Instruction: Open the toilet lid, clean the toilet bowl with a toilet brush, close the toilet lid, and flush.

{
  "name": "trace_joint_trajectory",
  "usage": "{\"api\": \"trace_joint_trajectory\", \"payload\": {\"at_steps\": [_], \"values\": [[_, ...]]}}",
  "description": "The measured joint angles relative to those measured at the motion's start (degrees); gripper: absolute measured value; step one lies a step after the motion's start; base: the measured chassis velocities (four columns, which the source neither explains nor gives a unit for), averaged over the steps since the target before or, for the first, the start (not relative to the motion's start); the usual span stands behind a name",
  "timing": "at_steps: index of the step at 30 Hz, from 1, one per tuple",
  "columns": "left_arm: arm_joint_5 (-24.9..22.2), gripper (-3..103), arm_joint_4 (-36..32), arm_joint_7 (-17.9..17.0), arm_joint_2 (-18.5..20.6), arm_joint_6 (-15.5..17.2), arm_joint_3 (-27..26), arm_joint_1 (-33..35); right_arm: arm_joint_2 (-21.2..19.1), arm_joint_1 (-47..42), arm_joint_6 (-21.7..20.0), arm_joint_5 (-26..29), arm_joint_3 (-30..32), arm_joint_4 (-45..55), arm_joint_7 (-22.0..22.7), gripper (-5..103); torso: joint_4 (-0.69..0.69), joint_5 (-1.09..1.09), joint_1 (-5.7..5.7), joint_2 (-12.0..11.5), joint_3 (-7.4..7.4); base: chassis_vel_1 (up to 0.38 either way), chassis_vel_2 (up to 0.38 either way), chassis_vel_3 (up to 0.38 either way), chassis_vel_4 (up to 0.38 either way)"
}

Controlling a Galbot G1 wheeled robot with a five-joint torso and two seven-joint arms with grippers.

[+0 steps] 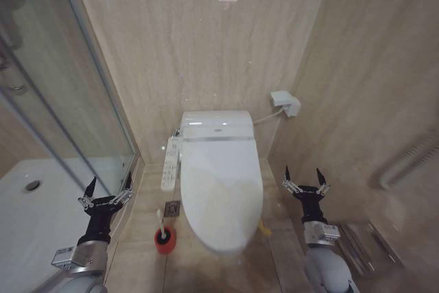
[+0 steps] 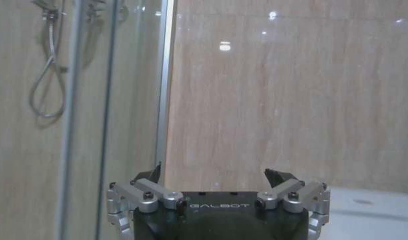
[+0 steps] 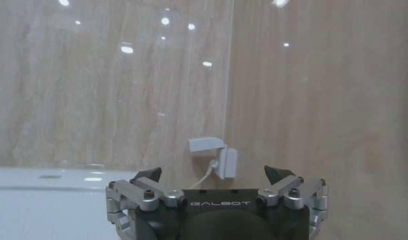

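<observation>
Pointing upright, toilet brush [image 1: 162,228] handle.

**Colours before you**

You see a glossy white toilet lid [image 1: 218,190] and a yellow strap [image 1: 264,226] on the floor by the toilet's base. The toilet brush [image 1: 163,232] has a white handle and sits in a red holder. The walls [image 1: 206,39] are beige stone with faint pale veining. Your left end effector [image 1: 108,186] and right end effector [image 1: 304,177] are black with silver links.
</observation>
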Motion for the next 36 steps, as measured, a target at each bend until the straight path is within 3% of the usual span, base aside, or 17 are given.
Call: {"api": "trace_joint_trajectory", "payload": {"at_steps": [4, 5, 6, 7, 10, 11, 13, 14, 18, 20, 36], "values": [[0.0, 100, -0.01, 0.0, 0.01, 0.0, -0.03, 0.02, 0.02, -0.02, 0.0, 0.0, -0.03, 0.0, -0.02, 100, 0.02, 0.17, -0.03, 0.01, -0.01, 0.362, -0.374, -0.358, 0.379], [0.0, 100, -0.01, 0.0, 0.01, 0.0, -0.03, 0.02, 0.02, -0.02, 0.0, 0.0, -0.03, 0.0, -0.02, 100, 0.02, 0.17, -0.03, 0.01, -0.01, 0.382, -0.399, -0.371, 0.377], [0.0, 100, -0.01, 0.0, 0.0, 0.0, -0.01, -0.03, 0.01, -0.01, 0.0, 0.0, 0.01, 0.0, 0.01, 100, -0.02, 0.01, -0.02, 0.01, -0.01, 0.363, -0.399, -0.371, 0.385], [0.0, 100, 0.0, -0.02, 0.01, 0.0, -0.02, 0.01, 0.02, 0.0, 0.0, 0.0, -0.02, 0.0, -0.02, 100, 0.04, 0.06, 0.01, -0.01, 0.01, 0.357, -0.378, -0.373, 0.385], [0.0, 100, -0.03, 0.0, 0.01, -0.01, -0.03, 0.01, 0.02, -0.01, 0.0, 0.0, -0.03, 0.0, -0.02, 100, 0.02, 0.19, -0.03, 0.02, -0.02, 0.347, -0.358, -0.357, 0.367], [0.0, 100, 0.0, 0.0, 0.0, 0.0, -0.01, -0.01, 0.01, -0.01, 0.0, 0.0, 0.0, 0.0, 0.0, 100, 0.0, -0.01, -0.01, 0.01, 0.0, 0.327, -0.363, -0.355, 0.345], [0.0, 100, 0.0, -0.02, 0.0, 0.0, -0.02, 0.01, 0.01, -0.01, 0.0, 0.0, -0.01, 0.0, -0.01, 100, 0.02, 0.03, 0.0, -0.01, 0.01, 0.335, -0.363, -0.299, 0.33], [0.0, 100, -0.01, -0.02, 0.0, 0.0, -0.02, 0.02, 0.02, 0.0, 0.0, 0.0, -0.02, 0.0, -0.02, 100, 0.04, 0.15, -0.04, 0.01, -0.01, 0.284, -0.274, -0.299, 0.228], [0.0, 100, 0.0, 0.0, 0.0, 0.01, -0.01, 0.02, 0.01, -0.02, 0.0, 0.0, -0.02, 0.0, -0.01, 100, 0.01, 0.03, -0.05, 0.02, -0.01, 0.174, -0.198, -0.236, 0.219], [0.0, 100, -0.01, 0.0, 0.0, 0.0, -0.02, 0.01, 0.01, -0.02, 0.0, 0.0, -0.02, 0.0, -0.01, 100, 0.03, 0.14, -0.05, 0.02, -0.01, 0.064, -0.076, -0.068, 0.05], [0.0, 100, 0.0, 0.0, 0.0, 0.01, -0.02, -0.05, 0.01, 0.02, 0.0, 0.0, -0.02, 0.0, -0.01, 100, 0.02, 0.09, 0.01, -0.02, 0.01, 0.009, -0.023, -0.01, 0.015]]}}
